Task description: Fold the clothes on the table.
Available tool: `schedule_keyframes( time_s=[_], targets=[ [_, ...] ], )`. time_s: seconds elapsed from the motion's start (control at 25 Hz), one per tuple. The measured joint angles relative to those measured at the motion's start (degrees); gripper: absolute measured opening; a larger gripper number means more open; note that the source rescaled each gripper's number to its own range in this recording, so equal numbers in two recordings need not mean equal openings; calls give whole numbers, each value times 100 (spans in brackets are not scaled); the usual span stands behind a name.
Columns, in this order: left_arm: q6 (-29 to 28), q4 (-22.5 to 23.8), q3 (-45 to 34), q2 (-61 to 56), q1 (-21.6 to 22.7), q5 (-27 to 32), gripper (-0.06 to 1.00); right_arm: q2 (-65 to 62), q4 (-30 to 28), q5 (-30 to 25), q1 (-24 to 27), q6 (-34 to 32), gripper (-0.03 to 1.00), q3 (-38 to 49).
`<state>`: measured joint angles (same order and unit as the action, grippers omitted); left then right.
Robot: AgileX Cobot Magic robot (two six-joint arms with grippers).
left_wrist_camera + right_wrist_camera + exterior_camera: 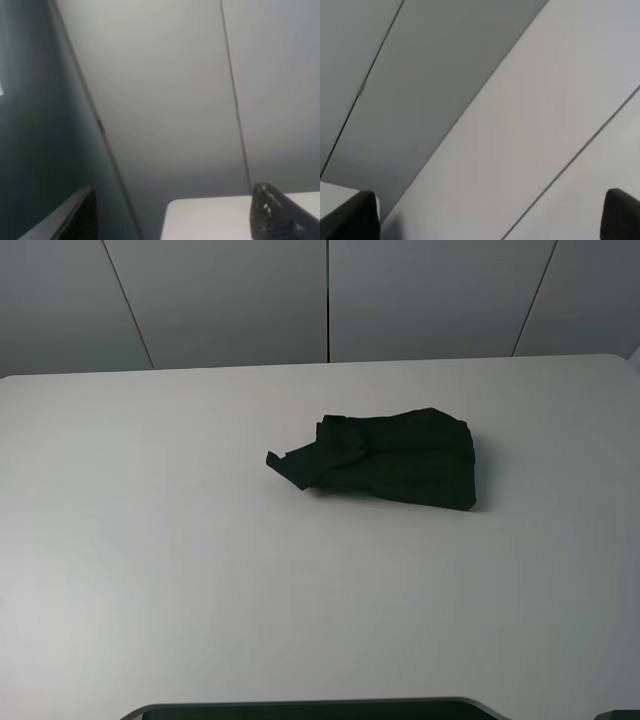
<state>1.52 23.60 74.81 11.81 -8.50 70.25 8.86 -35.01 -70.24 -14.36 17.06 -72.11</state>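
shirt (400,460): black, bundled into a compact folded lump, lying flat on the table, right of centre and toward the far half in the high view; small flap sticks out at its left end; no print visible
table (200,570): white, smooth, rounded far corners; bare around the shirt; a corner also shows in the left wrist view (210,220)
left gripper (180,220): only fingertips at the frame edge, one ribbed finger (272,215) and one dark finger opposite, set wide apart; released, nothing between them; not touching the shirt
right gripper (490,217): two dark fingertips (352,217) at opposite frame edges, spread wide; released, holding nothing
arms: neither seen in the high view; both wrist cameras face the wall
wall (330,300): grey panels with thin seams, behind the table
near edge: dark curved strip (310,708) at the bottom of the high view, can't tell what it is
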Motion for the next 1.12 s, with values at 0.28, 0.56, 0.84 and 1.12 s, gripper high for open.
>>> schedule_keyframes(
  time_s=[0.28,0.56,0.84,1.12],
  targets=[
    [110,-832,-196,-592,1180,-3,96,-502,729,10,681,-126,95,123],
    [76,-1178,-946,-1181,1415,-3,92,-900,1501,10,1034,-323,95,981],
    [132,-1889,-1930,-1190,1415,-3,93,-900,2454,10,1046,-694,95,1893],
    [103,-2541,-3138,-1199,1297,-3,100,-886,3345,346,1046,-958,95,3269]
  ],
)
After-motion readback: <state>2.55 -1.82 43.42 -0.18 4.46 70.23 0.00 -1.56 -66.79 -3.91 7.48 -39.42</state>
